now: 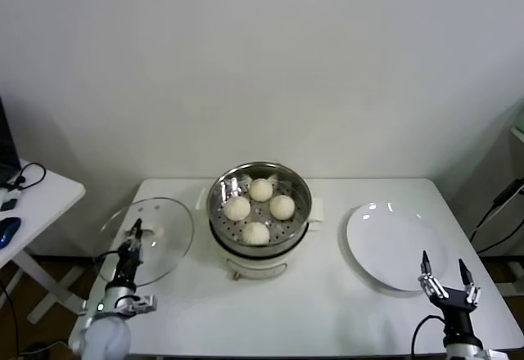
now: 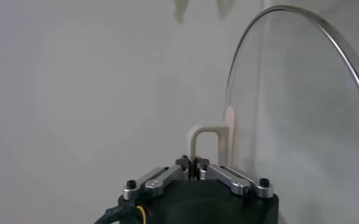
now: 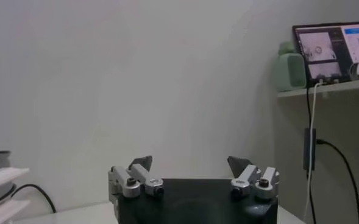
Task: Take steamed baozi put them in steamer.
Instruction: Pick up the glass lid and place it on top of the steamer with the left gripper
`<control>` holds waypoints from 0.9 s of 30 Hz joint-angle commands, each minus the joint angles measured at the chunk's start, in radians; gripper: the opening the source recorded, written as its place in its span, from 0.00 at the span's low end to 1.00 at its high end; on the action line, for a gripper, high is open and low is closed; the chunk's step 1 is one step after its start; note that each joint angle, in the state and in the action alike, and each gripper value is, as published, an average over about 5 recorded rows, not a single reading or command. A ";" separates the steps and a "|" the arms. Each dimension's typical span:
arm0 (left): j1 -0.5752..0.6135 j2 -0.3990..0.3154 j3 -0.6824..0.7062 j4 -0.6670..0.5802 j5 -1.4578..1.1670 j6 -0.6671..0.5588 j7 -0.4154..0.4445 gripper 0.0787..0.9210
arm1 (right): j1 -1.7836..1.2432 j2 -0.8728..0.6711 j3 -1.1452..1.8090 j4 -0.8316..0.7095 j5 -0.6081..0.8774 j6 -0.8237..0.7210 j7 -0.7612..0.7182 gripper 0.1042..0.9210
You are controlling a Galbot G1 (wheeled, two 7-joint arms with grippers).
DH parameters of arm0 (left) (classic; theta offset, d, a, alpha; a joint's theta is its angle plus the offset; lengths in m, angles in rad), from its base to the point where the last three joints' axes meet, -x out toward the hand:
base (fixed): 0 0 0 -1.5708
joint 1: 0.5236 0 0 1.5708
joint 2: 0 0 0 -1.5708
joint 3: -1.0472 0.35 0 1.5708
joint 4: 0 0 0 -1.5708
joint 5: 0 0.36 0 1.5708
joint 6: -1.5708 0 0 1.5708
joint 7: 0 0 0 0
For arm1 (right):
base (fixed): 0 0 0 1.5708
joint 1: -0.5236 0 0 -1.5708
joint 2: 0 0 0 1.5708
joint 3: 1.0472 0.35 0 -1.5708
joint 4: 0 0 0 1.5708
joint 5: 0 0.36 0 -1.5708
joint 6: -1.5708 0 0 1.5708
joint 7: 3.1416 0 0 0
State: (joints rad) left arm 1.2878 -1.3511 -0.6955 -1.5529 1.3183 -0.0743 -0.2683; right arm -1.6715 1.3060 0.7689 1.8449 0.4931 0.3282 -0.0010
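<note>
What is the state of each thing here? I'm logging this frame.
steamed baozi: all four in the steamer.
steamer: uncovered, on the table.
glass lid: off the steamer, held up by its handle.
plate: empty.
left gripper: shut on the lid handle.
right gripper: open, holding nothing, near the plate.

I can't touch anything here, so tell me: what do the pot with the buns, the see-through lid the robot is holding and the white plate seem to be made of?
The steamer looks like polished steel: shiny, reflective wall, perforated floor. The lid, held by the left gripper, looks like clear glass with a metal rim; the table shows through it. The plate is glossy white, perhaps ceramic or plastic.
</note>
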 commanded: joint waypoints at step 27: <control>-0.021 0.322 0.296 -0.620 -0.159 0.513 0.588 0.07 | -0.001 0.006 -0.023 -0.022 -0.072 0.006 -0.008 0.88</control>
State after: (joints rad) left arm 1.3154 -1.0760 -0.5399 -2.0660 1.1771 0.2619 0.1509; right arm -1.6730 1.3101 0.7481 1.8253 0.4406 0.3322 -0.0086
